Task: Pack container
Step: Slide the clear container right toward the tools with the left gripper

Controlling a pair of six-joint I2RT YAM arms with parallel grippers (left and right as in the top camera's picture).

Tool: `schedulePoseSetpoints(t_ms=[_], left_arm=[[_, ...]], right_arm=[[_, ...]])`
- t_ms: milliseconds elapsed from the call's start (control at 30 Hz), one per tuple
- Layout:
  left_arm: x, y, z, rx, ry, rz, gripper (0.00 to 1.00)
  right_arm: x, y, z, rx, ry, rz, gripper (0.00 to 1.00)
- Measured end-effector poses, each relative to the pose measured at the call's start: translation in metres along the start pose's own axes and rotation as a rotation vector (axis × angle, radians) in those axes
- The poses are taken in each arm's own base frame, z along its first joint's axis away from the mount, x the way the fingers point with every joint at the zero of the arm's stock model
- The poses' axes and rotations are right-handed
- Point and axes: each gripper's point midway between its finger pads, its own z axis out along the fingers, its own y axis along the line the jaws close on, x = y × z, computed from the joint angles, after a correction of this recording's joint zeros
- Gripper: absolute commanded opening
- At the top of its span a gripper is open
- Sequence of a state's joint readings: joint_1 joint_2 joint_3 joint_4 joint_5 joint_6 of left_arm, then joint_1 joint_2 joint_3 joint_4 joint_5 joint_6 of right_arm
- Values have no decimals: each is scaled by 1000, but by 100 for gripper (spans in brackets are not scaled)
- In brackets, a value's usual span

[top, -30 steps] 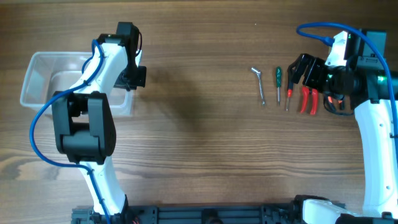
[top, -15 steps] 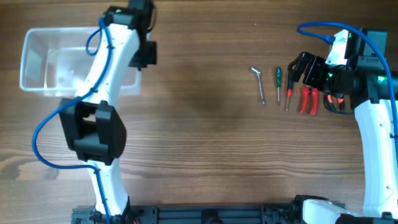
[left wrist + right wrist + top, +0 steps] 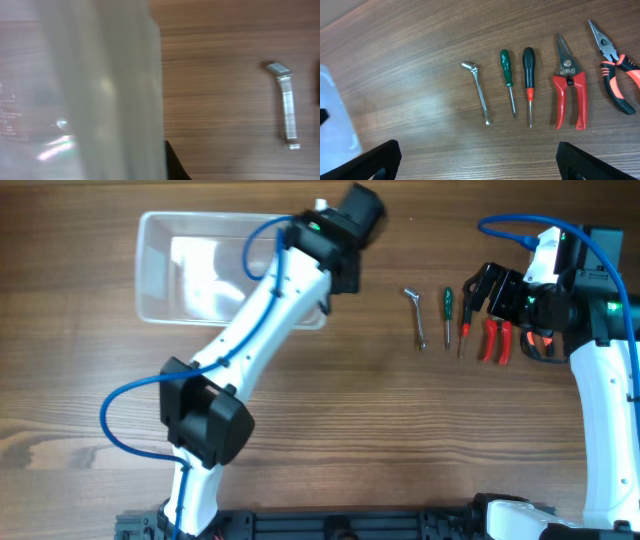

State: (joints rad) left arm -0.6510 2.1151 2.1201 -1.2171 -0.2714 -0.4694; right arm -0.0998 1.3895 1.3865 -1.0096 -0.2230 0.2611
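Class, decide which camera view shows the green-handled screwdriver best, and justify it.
The right wrist view: the green-handled screwdriver lies close and whole, handle and shaft sharp. Overhead shows the screwdriver whole but tiny. The left wrist view misses it.

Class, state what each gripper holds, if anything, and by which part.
The left gripper grips the container by one short end wall; the right gripper holds nothing.

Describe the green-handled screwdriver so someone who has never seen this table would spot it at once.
On the wooden table, beside the clear plastic rectangular tub, five hand tools lie in a row. The green-handled screwdriver is second from the tub's end, between the bent silver wrench and the black-handled screwdriver with a red collar. Its all-green handle alone sets it apart.
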Motion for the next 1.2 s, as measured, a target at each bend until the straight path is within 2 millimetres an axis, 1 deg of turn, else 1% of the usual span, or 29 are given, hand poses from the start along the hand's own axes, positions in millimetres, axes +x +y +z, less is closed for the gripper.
schedulePoseSetpoints(t_ms=[100,200,267,333,533,633,800,967,1100,1200], left_arm=[[-1,-21,-5,33,-41,-35,4],[-2,-33,-1,43,-57,-49,4],[2,-36,9,34,-45,-52,4],[6,-38,23,19,-23,-48,4],[28,-46,75,-21,61,-27,4],[34,-50,90,-19,82,-24,4],[34,-60,98,20,87,-38,4],[37,-63,108,22,96,-42,4],[46,-65,119,9,116,-30,4],[44,-67,119,14,107,-32,4]], right_arm=[[0,0,0,0,1,9,100],[0,0,0,0,2,19,100],[1,0,0,1,3,24,100],[1,0,0,1,4,27,100],[2,0,0,2,7,28,100],[2,0,0,2,7,28,100],[2,0,0,2,7,28,100],[2,0,0,2,8,28,100],[2,0,0,2,8,28,100],[2,0,0,2,8,28,100]])
